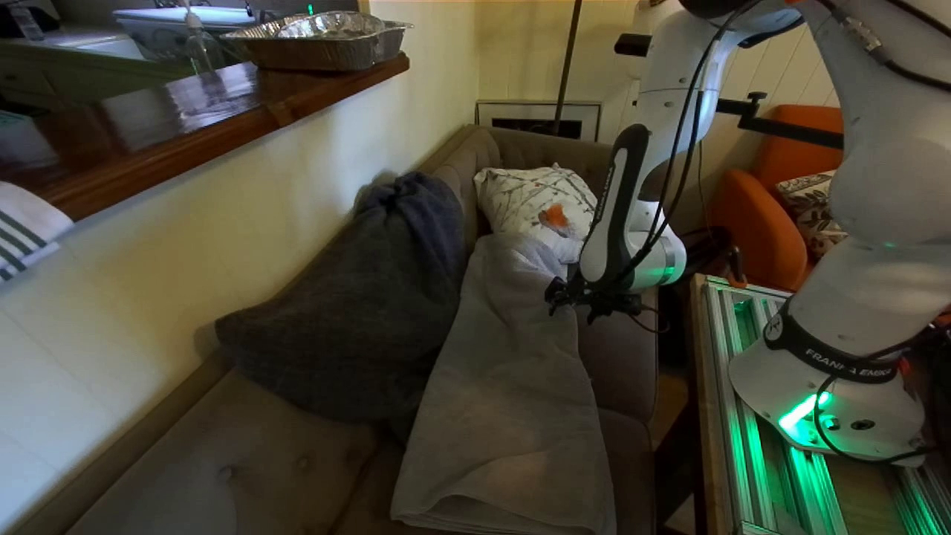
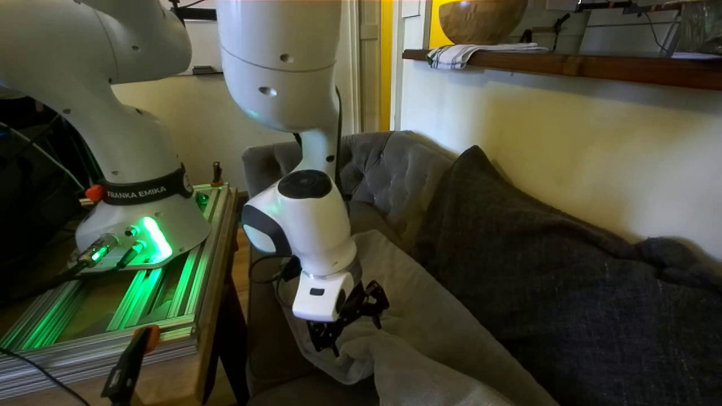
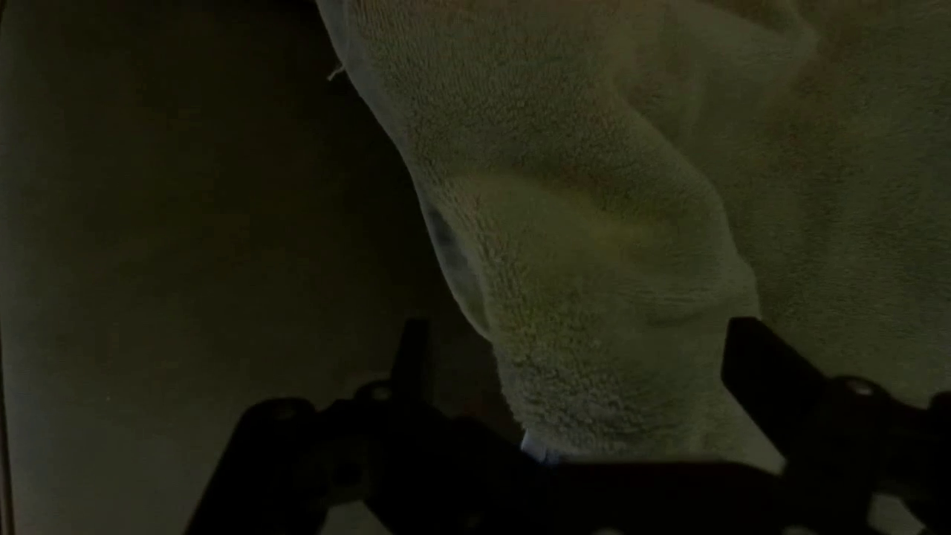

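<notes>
My gripper [image 3: 579, 331] stands open, its two black fingers wide apart in the dark wrist view. A fold of the fleecy grey blanket [image 3: 594, 186] runs up between and beyond them, past the left finger and behind the right one. In both exterior views the gripper [image 1: 570, 313] [image 2: 357, 340] points down over the blanket's side [image 1: 513, 416] [image 2: 428, 304] near the sofa's front. Contact with the cloth cannot be told. The blanket lies lengthwise on the grey-brown sofa [image 1: 297, 461], beside a large dark pillow [image 1: 364, 312]. A white patterned pillow [image 1: 535, 200] rests at the sofa's end.
The arm's base is on a table with metal rails [image 1: 732, 416] close to the sofa front. A clamp [image 2: 130, 366] sits on that table. Along the wall runs a wooden ledge [image 1: 223, 134] with foil trays [image 1: 319, 52]. An orange armchair [image 1: 750, 215] stands behind.
</notes>
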Controlling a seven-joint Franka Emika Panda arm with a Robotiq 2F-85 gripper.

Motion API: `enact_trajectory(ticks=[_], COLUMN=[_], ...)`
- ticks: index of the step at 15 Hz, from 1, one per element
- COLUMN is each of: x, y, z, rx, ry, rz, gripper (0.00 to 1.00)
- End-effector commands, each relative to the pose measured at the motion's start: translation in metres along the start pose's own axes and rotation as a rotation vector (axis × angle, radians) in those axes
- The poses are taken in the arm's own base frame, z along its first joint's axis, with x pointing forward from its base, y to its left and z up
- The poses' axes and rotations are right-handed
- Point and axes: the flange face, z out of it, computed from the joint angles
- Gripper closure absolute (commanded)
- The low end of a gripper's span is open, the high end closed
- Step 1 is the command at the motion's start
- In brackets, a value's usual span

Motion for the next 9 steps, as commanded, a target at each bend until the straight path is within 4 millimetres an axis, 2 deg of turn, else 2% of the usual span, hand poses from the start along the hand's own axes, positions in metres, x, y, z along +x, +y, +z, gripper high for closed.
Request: enact_trajectory(ticks=[1, 5, 9], x=[-0.009, -0.012, -0.011], y=[0.0, 0.006, 0.018], z=[0.021, 0.041, 0.062], rx=[0.095, 0.17, 0.181], ry=[0.042, 0.126, 0.117], rz=[-0.005, -0.114, -0.119], gripper=[0.0, 0.0, 0.0])
